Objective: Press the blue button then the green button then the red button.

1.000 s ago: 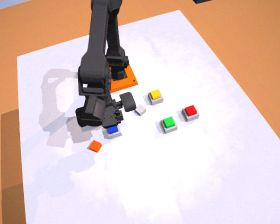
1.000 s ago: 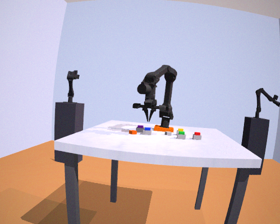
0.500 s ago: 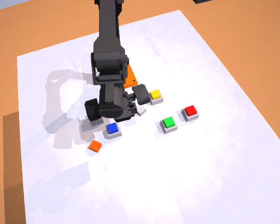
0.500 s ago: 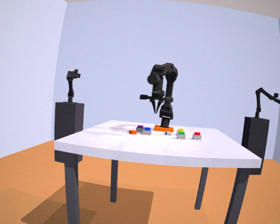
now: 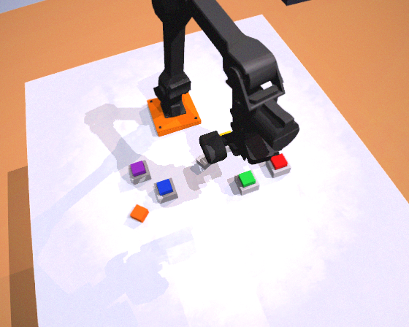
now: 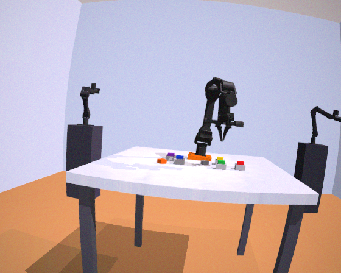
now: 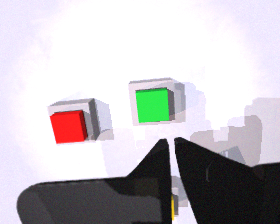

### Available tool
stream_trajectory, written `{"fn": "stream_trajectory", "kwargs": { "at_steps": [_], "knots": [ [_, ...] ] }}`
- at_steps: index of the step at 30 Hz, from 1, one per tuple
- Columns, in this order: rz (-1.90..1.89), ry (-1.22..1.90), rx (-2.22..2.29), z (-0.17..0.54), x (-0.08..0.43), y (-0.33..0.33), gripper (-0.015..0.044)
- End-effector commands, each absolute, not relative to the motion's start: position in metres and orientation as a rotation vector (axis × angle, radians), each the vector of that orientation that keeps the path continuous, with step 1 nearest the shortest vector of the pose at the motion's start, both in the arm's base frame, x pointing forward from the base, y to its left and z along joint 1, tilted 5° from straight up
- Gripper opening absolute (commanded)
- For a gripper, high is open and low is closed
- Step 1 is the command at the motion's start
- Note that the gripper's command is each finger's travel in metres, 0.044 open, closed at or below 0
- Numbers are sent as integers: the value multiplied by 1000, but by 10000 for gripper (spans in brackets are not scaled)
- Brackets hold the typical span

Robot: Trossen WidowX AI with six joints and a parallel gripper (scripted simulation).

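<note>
Hovering high over the table point(image 6: 263, 183), the gripper point(image 7: 171, 142) has its jaws pinched nearly shut w/ nothing between them. In the wrist view the green button point(image 7: 152, 105) sits just ahead of the tips, a touch to the side; red button point(image 7: 68, 126) is beside it. Looks like green is next: a short reach fwd, then straight down. No containers here.

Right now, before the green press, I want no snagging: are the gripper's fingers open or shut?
Shut, holding nothing. In the wrist view the gripper fingertips nearly meet just below the green button.
</note>
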State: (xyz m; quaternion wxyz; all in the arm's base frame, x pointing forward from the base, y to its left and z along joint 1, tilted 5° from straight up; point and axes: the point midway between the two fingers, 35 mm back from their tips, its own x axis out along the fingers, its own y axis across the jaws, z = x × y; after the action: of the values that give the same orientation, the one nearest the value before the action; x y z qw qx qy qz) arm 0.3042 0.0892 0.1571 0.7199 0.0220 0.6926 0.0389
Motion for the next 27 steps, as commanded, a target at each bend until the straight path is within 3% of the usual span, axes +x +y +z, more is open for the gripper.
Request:
{"fn": "stream_trajectory", "kwargs": {
  "at_steps": [1, 7, 27],
  "knots": [
    [77, 1533, 58, 155, 304, 96, 20],
    [77, 1534, 58, 98, 306, 101, 20],
    [78, 1534, 58, 75, 307, 103, 20]
  ]
}}
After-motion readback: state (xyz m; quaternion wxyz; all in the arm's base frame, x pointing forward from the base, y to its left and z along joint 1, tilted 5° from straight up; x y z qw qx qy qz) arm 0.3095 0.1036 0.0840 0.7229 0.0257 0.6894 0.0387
